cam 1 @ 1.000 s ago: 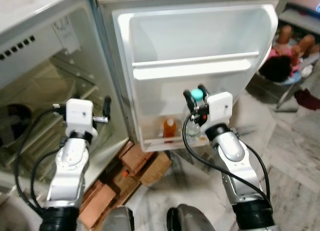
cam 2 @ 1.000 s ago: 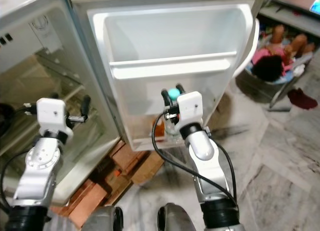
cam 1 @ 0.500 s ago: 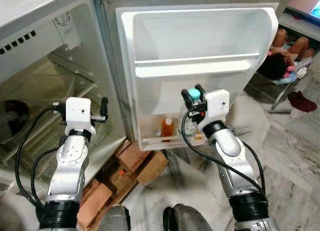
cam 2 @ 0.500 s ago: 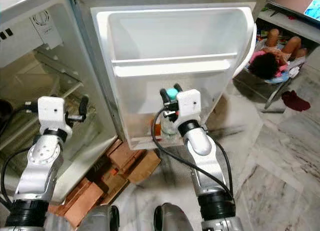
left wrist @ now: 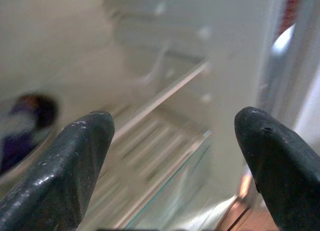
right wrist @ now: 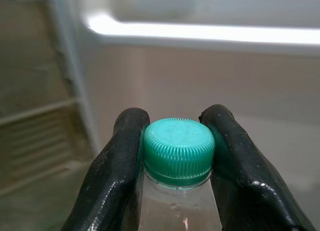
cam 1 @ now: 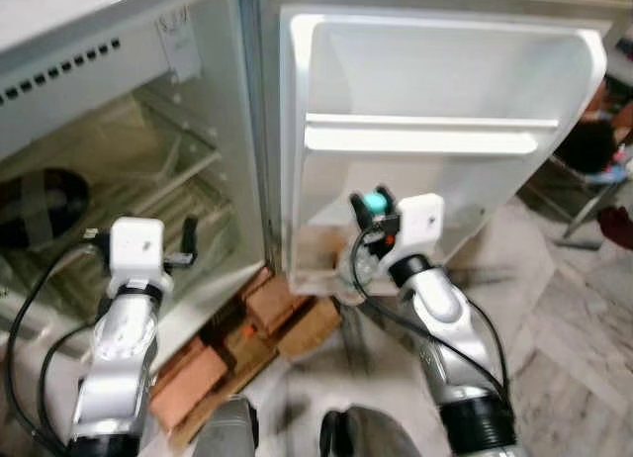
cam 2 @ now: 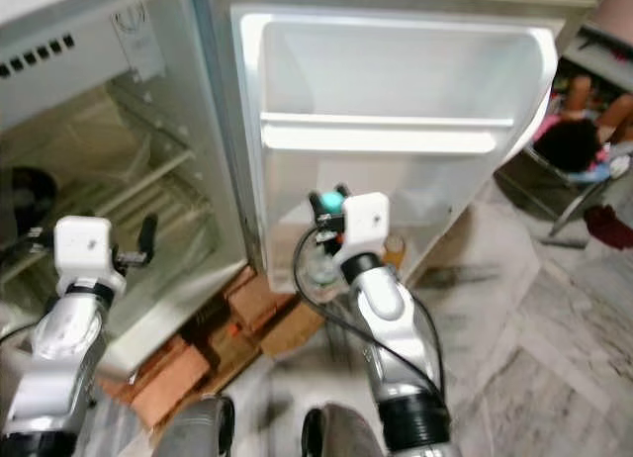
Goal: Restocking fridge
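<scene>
The robot's right gripper (right wrist: 172, 156) is clamped on the green cap (right wrist: 178, 150) of a clear bottle (cam 2: 322, 264), its two black fingers (right wrist: 116, 176) pinching the ribbed cap from either side and carrying the bottle by its neck in front of the lower part of the open fridge door (cam 2: 396, 101). The hold looks thin: with nothing gripped below the cap, the bottle could swing or slip free if the arm jolts, and its base could catch the front edge of the bottom door shelf (cam 1: 326, 279) as it goes in, tipping it toward the stone floor (cam 2: 514, 358). An orange bottle (cam 2: 394, 250) stands in that bottom shelf near the door's right edge, just beside the arm, and could be knocked if the clear bottle is set down carelessly. The upper door shelf (cam 1: 435, 136) holds nothing visible. The left gripper (left wrist: 170, 156) hangs with its fingers apart and nothing between them, in front of the fridge's main compartment (cam 1: 129, 180), where glass shelves (left wrist: 165, 136) run across and a dark round object (cam 1: 40, 200) sits toward the left wall; what it is cannot be made out. Cardboard boxes (cam 1: 287, 314) lie on the floor below the door, and a person (cam 2: 584, 131) sits at the far right of the room.
</scene>
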Robot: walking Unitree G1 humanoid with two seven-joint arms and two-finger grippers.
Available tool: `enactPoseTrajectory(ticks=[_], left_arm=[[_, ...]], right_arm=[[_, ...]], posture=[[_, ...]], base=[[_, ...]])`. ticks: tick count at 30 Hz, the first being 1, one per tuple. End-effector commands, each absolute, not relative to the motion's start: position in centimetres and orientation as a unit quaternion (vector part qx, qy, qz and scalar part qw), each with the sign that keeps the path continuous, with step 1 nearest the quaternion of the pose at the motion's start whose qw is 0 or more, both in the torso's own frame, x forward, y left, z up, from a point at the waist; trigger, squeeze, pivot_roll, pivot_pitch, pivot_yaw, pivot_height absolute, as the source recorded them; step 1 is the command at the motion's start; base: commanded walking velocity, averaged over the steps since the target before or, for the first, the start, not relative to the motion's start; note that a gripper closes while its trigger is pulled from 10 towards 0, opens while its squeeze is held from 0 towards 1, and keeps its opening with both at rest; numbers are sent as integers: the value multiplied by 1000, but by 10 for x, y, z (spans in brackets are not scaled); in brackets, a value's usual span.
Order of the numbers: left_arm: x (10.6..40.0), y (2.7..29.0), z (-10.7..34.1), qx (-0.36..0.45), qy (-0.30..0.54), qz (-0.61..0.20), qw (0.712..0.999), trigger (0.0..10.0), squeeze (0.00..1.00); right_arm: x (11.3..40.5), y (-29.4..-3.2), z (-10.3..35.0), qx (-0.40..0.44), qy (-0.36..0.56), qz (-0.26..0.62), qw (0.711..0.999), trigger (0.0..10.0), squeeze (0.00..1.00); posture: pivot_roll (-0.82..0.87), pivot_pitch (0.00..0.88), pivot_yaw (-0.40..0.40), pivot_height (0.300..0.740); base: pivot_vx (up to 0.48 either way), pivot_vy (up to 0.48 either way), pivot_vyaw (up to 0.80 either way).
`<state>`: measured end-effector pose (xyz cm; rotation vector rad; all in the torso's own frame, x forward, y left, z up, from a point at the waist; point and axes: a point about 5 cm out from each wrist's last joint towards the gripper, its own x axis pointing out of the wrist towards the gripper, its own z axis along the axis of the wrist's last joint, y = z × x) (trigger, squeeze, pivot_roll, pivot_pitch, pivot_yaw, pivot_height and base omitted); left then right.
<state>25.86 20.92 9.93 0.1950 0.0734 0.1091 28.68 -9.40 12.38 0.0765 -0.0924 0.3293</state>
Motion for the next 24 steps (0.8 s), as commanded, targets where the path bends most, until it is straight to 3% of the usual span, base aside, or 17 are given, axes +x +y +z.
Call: enactPoseTrajectory(ticks=[1,14,24], left_arm=[[258,203,103,93,31,43,994,10000,0],[252,204,99,98,46,41,993,10000,0],[255,203,97,105,50,43,992,10000,0]], right_arm=[[285,-104,124,37,-44,140,988,10000,0],[289,-109,120,40,-36,118,992,10000,0],[287,-110,118,37,-34,117,992,10000,0]], posture=[[46,191,-102,740],[36,219,-75,740],[25,214,-62,690]], base=[[0,0,0],[0,0,0],[0,0,0]])
